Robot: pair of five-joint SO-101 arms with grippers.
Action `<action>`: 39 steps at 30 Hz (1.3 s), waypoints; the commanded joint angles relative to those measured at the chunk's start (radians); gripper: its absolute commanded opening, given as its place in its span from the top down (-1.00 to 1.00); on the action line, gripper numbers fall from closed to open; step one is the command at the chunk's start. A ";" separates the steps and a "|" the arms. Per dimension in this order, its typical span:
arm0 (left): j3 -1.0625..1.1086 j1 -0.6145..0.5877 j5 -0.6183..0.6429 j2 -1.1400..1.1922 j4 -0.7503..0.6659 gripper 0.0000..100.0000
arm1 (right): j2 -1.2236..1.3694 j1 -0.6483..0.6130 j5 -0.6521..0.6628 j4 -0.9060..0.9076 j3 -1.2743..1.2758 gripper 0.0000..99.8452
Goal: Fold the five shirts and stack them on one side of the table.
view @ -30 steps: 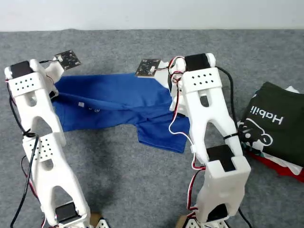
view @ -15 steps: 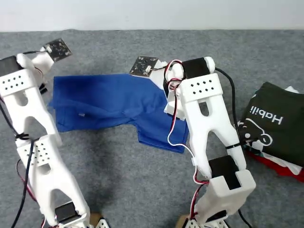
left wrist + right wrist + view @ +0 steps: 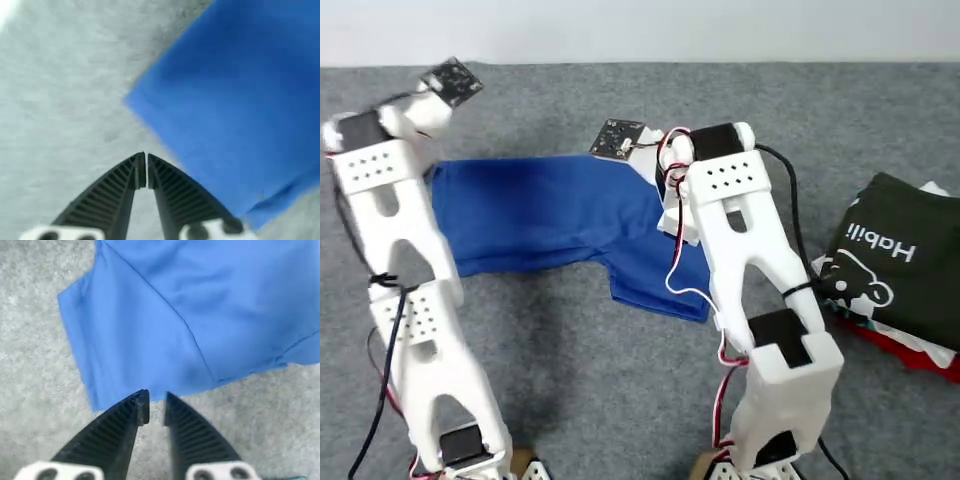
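A blue shirt lies folded in half lengthwise on the grey table, one sleeve reaching toward the front near the middle. My left gripper hovers shut just off a corner of the blue shirt, over bare table, with nothing in it. The left arm stands at the shirt's left end. My right gripper hangs slightly open above the edge of the blue shirt, holding nothing. The right arm stands over the shirt's right end. A stack of folded shirts, dark green on top, sits at the right side.
The grey felt table has free room in front of the blue shirt and along the far edge. Red and white folded layers stick out under the dark green shirt. A pale wall borders the table's far side.
The left gripper has closed and lifted away toward the far side. The shirt's left part now lies flatter. The right arm has shifted slightly left.
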 commanded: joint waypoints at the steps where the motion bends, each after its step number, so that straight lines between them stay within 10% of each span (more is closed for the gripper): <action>1: -0.010 0.032 0.229 0.071 -0.041 0.99 | 0.021 -0.005 -0.037 -0.071 -0.005 0.98; 25: -0.104 0.052 0.278 0.078 0.063 0.99 | 0.320 0.048 -0.158 0.231 -0.020 0.98; 39: -0.107 0.028 0.310 0.014 0.063 0.99 | 0.340 -0.154 -0.224 -0.016 -0.094 0.98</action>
